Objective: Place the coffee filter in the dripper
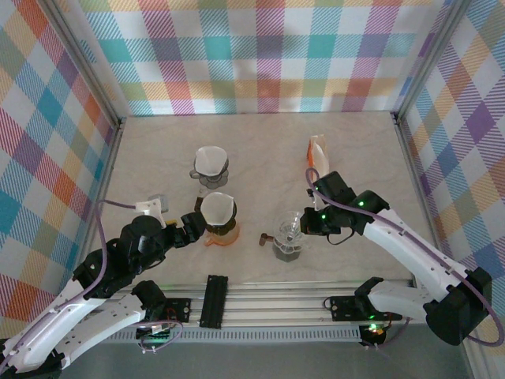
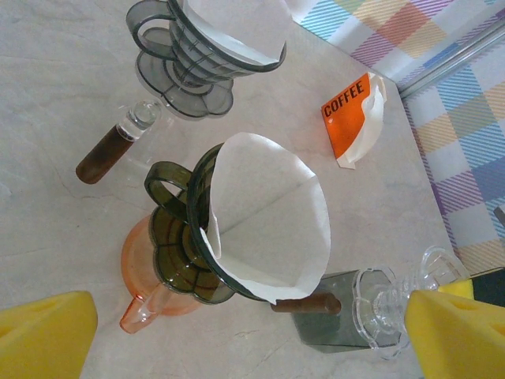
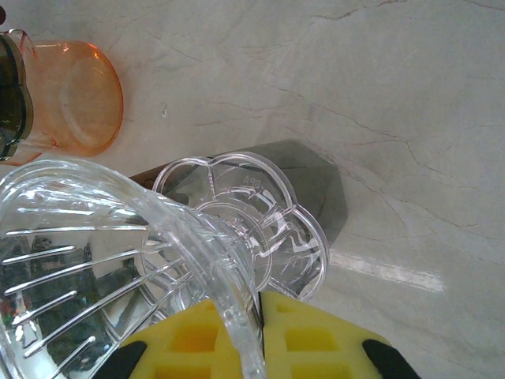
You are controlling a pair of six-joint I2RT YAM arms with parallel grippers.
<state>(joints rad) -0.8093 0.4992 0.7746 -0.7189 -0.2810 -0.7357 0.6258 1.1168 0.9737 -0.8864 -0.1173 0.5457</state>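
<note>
The clear dripper (image 1: 288, 235) stood on a grey server (image 2: 339, 320) on the worktop (image 1: 260, 142), and there was no paper inside it. The right gripper (image 3: 245, 335) had its fingers closed on the handle of the clear dripper, pinched between the yellow pads (image 3: 316, 339).

Near the clear dripper, to its left, a dark dripper (image 2: 177, 257) sat on an orange server (image 2: 142, 296). A white coffee filter (image 2: 268, 213) was already seated in it, opened as a cone. Farther left and behind the clear dripper, a second dark dripper (image 1: 207, 178) also carried a second filter (image 1: 211, 160). Behind the clear dripper and a little to its right, well apart, lay the orange filter pack (image 1: 317, 150).

The left gripper (image 1: 192, 229) was left of the clear dripper, just beside the orange server. Its fingers were spread wide and held nothing.

In my judgement, the work was finished for the two dark drippers, and only the clear dripper was left to fill. No loose filter was in any fingers, so a paper from the filter pack would probably be needed.
</note>
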